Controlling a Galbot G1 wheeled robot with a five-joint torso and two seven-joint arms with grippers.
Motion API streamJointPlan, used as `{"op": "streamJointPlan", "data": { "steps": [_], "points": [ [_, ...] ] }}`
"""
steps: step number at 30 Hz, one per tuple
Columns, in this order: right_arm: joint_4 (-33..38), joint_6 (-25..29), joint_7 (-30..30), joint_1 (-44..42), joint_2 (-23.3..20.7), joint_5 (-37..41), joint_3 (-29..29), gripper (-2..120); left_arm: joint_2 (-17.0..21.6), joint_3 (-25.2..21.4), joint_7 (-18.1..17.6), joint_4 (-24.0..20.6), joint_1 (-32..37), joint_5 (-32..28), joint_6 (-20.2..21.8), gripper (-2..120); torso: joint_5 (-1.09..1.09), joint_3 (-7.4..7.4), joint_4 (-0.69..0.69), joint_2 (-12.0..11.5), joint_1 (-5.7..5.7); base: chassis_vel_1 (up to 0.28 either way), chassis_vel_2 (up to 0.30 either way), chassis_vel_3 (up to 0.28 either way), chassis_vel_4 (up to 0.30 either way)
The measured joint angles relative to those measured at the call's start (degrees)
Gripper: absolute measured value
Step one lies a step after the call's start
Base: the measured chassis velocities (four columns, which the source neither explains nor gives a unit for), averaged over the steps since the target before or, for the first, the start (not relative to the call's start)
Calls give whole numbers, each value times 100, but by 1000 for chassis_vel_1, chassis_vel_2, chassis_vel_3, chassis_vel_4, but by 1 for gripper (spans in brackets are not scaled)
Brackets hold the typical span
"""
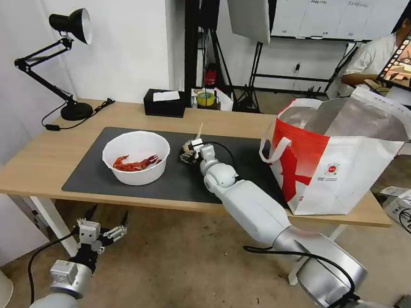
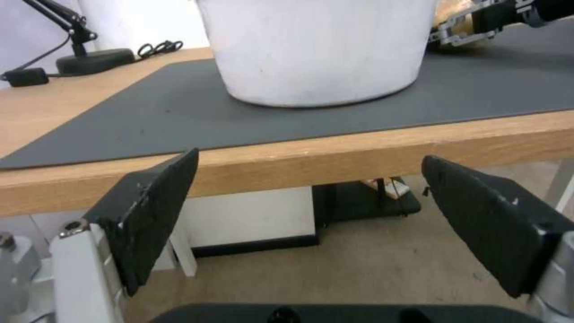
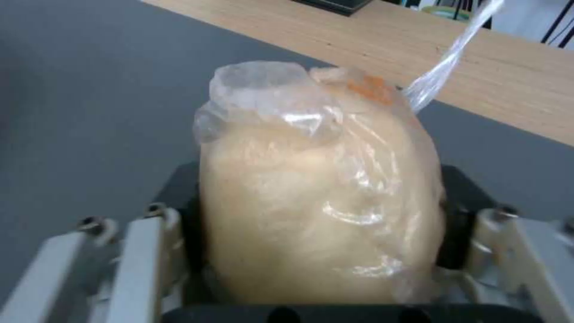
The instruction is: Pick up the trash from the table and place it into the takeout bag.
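Where mat [image 1: 175,182] lies bare: right gripper [image 1: 187,153] round bundle [image 3: 317,188].

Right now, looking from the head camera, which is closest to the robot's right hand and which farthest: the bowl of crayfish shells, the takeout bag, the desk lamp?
From the right hand, shut on the beige bundle mid-mat:
1. Bowl of crayfish shells, just to its left on the mat.
2. Takeout bag, to its right at the table's end.
3. Desk lamp, far-left back corner.
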Motion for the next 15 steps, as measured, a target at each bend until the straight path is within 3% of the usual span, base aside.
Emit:
{"op": "streamJointPlan", "data": {
  "steps": [2, 11, 15],
  "points": [
    [36, -9, 12, -9, -22, 16, 0, 60, -1, 0, 0, -3, 1, 0, 0, 100, 0, 0, 0, 0, 0, 0, 0, 0, 0],
    [902, -140, 296, -245, -596, 341, 11, 24, 15, 37, 2, -44, -15, 1, -2, 100, 1, 0, 0, 0, 0, 0, 0, 0, 0],
    [1472, 180, 426, -440, -910, 259, 114, 12, 16, 70, 3, -83, -23, 18, -2, 100, 1, 0, -1, 0, 0, 0, 0, 0, 0]
  ]
}}
